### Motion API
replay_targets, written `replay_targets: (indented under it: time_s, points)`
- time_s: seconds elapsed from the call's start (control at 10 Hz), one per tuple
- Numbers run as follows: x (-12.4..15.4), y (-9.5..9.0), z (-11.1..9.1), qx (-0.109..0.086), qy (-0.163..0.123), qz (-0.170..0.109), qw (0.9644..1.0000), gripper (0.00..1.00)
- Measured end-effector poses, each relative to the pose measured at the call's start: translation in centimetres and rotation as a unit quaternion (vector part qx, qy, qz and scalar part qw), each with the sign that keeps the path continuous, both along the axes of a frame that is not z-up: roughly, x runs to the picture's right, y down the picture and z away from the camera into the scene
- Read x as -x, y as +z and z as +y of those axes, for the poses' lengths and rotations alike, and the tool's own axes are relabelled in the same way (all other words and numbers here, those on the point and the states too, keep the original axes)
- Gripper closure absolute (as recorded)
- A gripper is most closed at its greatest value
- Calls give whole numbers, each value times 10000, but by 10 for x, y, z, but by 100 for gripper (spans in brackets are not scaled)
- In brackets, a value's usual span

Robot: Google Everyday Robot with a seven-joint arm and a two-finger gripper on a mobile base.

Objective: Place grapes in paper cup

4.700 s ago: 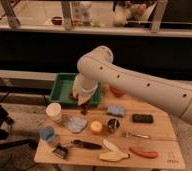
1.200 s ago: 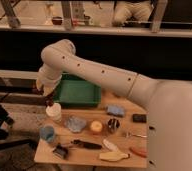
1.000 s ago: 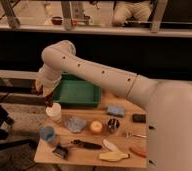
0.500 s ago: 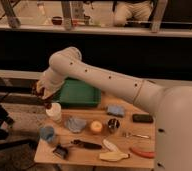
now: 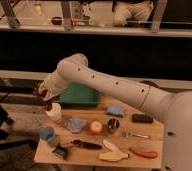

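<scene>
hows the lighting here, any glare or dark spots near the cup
Camera view: dim, warm orange cast, no strong glare; the band behind the table is near black. The paper cup and white arm are brightest. The gripper, above the cup, is shaded, so the dark grapes under it barely stand out.

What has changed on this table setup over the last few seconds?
The pincer, carrying the dark reddish-purple grape bunch, swung left from over the green tray and is now above the white paper cup. The bunch has not been let go. The cup, the tray and the other items on the wooden table stayed put.
</scene>
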State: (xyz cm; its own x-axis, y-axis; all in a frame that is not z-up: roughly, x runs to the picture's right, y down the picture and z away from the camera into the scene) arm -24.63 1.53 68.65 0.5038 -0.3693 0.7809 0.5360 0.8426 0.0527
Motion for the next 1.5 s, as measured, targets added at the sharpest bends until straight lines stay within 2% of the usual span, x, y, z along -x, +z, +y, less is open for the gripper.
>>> replay_targets:
  time_s: [0.5,1.5]
  points:
    - [8,8,2,-181,89,-269,9994,100]
    - [-1,28,16,-200,274,-378,9987,100]
